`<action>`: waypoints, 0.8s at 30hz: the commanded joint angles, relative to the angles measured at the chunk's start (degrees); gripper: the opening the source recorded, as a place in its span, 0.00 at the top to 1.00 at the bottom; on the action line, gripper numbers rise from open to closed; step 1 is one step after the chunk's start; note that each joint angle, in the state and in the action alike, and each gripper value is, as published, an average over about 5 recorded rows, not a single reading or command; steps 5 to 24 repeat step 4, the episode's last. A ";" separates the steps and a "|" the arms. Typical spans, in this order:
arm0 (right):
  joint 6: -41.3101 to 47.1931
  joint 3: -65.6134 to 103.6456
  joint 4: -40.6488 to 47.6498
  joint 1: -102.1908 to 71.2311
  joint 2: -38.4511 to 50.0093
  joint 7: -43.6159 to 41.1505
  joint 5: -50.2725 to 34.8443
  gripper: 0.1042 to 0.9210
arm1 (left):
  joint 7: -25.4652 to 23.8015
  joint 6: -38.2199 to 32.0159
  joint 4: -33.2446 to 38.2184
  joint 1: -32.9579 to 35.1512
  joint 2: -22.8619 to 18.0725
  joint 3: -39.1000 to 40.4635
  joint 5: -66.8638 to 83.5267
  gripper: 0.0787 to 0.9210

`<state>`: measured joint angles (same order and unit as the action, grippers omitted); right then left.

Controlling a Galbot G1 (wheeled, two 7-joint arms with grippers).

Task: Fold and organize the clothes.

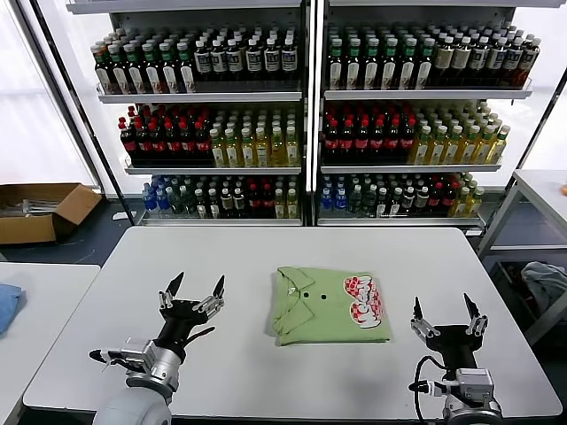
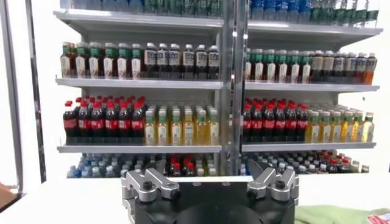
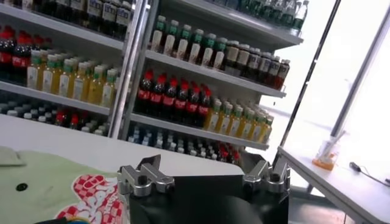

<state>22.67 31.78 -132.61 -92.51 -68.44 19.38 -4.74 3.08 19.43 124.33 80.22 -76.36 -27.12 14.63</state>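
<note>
Jaws: both sets spread wide and empty; the left gripper [image 1: 192, 292] hangs over the near left part of the pale grey, round-cornered worktop [image 1: 133, 266], the right gripper [image 1: 446, 316] over its near right corner, each well apart from the garment. Item: one light green polo shirt of soft fabric [image 1: 328, 305], with collar, small dark buttons and a red-and-white chest print, lying flat at the worktop's middle as a compact rectangle, collar towards the robot's left, print towards its right. It appears already folded, so the work looks close to done, with perhaps only tidying or placing left. Surroundings: tall metal shelves of bottled drinks [image 1: 306, 106] behind; a brown cardboard box [image 1: 40, 211] on the floor far left; a blue cloth [image 1: 7, 303] on a side table at the left edge. Risks, as judged: a pinch taken on the top layer alone would peel the fold open; soft fabric may sag and spill out of shape if lifted from one edge; uneven pulls by the two arms would skew the rectangle; a jaw tip dragging across the cloth could rumple the collar.
</note>
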 commanded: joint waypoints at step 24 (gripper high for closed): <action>-0.53 0.43 -0.42 -1.75 -0.63 -0.05 0.57 0.12 | -0.49 -0.04 -0.52 -0.06 -0.22 0.13 -0.33 0.12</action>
